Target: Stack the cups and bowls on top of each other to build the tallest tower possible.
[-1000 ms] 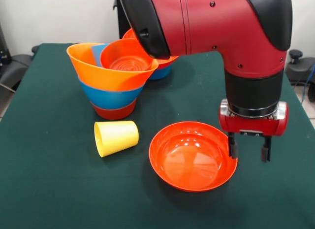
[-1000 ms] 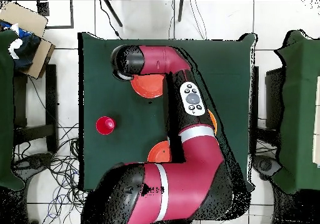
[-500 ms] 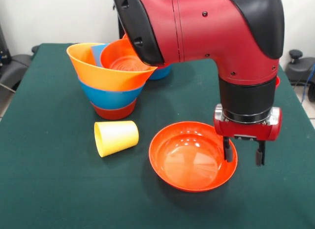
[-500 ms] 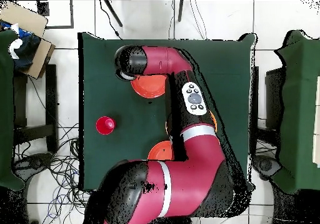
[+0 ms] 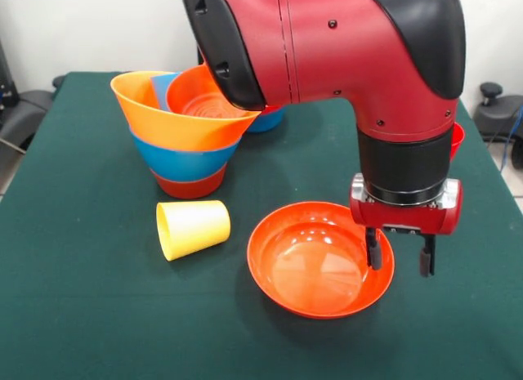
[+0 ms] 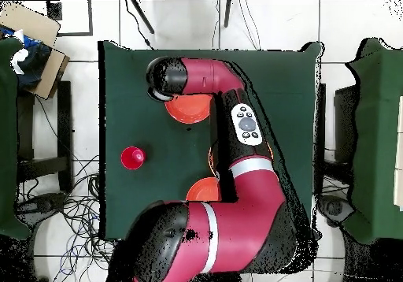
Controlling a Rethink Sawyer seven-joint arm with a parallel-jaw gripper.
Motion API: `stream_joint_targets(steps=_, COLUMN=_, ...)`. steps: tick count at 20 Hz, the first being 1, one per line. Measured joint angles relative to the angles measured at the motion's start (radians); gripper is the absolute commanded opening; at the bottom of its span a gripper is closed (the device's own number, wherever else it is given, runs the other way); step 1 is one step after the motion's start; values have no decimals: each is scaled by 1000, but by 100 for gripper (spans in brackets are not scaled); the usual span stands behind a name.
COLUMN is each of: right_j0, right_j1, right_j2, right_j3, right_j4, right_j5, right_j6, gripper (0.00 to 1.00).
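Gripper (image 5: pixel 400 257) open, fingers straddling right rim of red-orange bowl (image 5: pixel 315 261) near centre of table (image 5: pixel 73 315). Yellow cup (image 5: pixel 193 227) on its side just left of bowl. Tower (image 5: pixel 184 127) far left: orange bowl over blue over red-orange. Arm (image 5: pixel 343 53) hiding bowls behind. Red cup (image 6: pixel 132 157) alone, well apart, in overhead view.
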State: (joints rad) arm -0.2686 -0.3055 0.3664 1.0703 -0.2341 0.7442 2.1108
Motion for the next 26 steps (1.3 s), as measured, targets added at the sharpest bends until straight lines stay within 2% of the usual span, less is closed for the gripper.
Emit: stream_joint_targets(steps=26, right_j0=-32, right_j1=63, right_j2=0, right_j3=-7, right_j4=-12, right_j5=0, right_j6=0, gripper=100)
